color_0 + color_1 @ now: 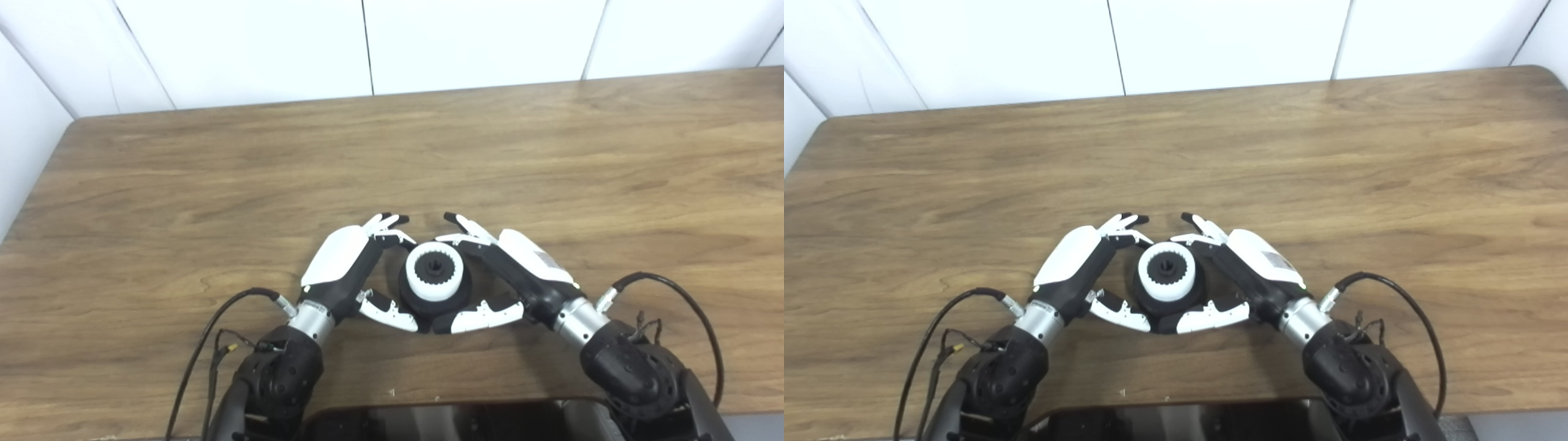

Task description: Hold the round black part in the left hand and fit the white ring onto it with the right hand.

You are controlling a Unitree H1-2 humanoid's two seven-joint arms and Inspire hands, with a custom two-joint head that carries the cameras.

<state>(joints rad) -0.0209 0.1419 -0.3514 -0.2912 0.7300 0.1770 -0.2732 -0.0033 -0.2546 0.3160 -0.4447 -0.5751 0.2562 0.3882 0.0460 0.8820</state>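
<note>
white ring (435, 271) already seated on round black part (436, 295), near centre of table (551, 159). our left hand (350, 269) and right hand (513, 267) cup stack from either side, fingers spread; real grip, cannot tell. we judge fitting done; next: release gently, no tilting.
</note>
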